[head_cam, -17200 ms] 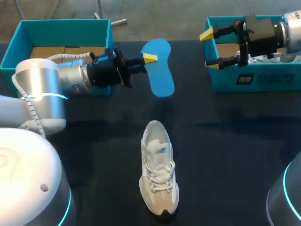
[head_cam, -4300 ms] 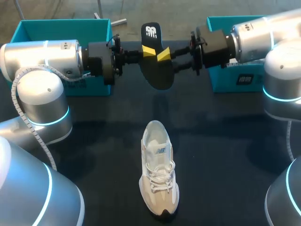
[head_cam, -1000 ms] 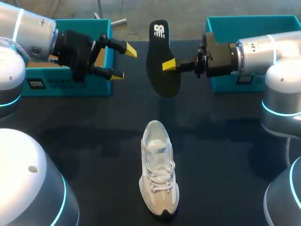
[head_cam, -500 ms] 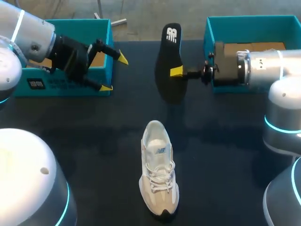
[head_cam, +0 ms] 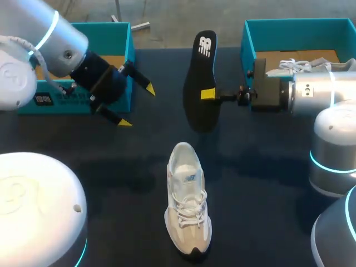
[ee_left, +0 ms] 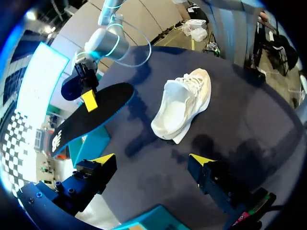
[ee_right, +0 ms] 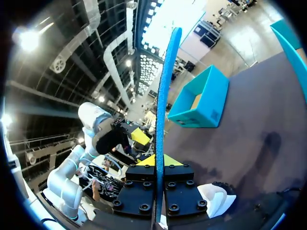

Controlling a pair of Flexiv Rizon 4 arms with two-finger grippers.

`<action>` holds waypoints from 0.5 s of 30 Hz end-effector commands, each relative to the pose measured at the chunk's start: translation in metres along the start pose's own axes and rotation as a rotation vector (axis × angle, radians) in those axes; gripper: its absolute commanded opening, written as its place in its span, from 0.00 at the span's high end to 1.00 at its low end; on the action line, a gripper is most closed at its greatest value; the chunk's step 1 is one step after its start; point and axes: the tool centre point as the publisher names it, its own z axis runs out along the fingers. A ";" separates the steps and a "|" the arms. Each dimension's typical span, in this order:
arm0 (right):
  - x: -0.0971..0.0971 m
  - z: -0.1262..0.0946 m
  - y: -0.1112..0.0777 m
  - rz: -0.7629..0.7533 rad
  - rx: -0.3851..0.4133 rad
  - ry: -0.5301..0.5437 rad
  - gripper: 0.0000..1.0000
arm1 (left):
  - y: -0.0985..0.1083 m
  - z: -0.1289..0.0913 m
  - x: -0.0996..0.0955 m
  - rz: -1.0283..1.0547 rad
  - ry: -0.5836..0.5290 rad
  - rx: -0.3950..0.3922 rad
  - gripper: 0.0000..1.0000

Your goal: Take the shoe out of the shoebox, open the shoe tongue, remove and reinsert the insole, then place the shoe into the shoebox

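The right gripper (head_cam: 207, 93), coming in from the right, is pinching the insole (head_cam: 199, 83) at about mid-length, both yellow-tipped fingers pressing on it from opposite sides. The insole is hanging in the air above the dark table (head_cam: 267, 183), between the two teal boxes and on the far side of the white sneaker (head_cam: 188, 206). Its black face is showing from above, and its printed end is pointing to the far side. In the right wrist view the insole (ee_right: 163, 96) is showing edge-on as a thin blue strip rising out of the right gripper (ee_right: 154, 160).

The white sneaker is lying on the table in the near middle, upright on its sole, with its toe pointing near and its opening toward the far side, apart from both grippers.

The left gripper (head_cam: 136, 105) is hovering just in front of the left shoebox (head_cam: 78, 33) with its fingers spread wide and nothing between them. In the left wrist view the left gripper (ee_left: 152, 160) is facing the white sneaker (ee_left: 184, 105), with the insole (ee_left: 91, 120) beside the shoe.

The right shoebox (head_cam: 295, 25) is sitting at the far right, with a second white sneaker (head_cam: 303, 67) lying inside it.
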 end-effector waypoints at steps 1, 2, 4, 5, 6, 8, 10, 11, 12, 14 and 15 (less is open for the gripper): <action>0.000 0.002 0.000 0.001 0.001 -0.004 1.00 | -0.004 -0.001 -0.008 -0.018 0.146 -0.059 0.00; 0.000 0.002 0.000 0.001 0.001 -0.004 1.00 | -0.004 -0.001 -0.008 -0.018 0.146 -0.059 0.00; 0.000 0.002 0.000 0.001 0.001 -0.004 1.00 | -0.004 -0.001 -0.008 -0.018 0.146 -0.059 0.00; 0.000 0.002 0.000 0.001 0.001 -0.004 1.00 | -0.004 -0.001 -0.008 -0.019 0.146 -0.059 0.00; 0.000 0.002 0.000 0.001 0.001 -0.004 1.00 | -0.003 0.004 -0.006 -0.053 0.168 -0.061 0.00; -0.005 0.003 -0.004 -0.019 -0.015 -0.007 1.00 | -0.002 0.011 0.002 -0.123 0.192 -0.085 0.00; -0.011 0.005 -0.008 -0.024 -0.019 -0.005 1.00 | -0.001 0.014 0.010 -0.183 0.190 -0.075 0.00; -0.013 0.005 -0.009 -0.037 -0.023 0.008 1.00 | -0.002 0.016 0.014 -0.218 0.191 -0.084 0.00; -0.014 0.005 -0.010 -0.043 -0.023 0.008 1.00 | -0.002 0.017 0.017 -0.234 0.193 -0.090 0.00; -0.017 0.005 -0.012 -0.076 -0.028 0.018 1.00 | -0.005 0.025 0.027 -0.277 0.193 -0.142 0.00; -0.017 0.005 -0.013 -0.099 -0.023 0.031 1.00 | -0.005 0.030 0.031 -0.299 0.185 -0.158 0.00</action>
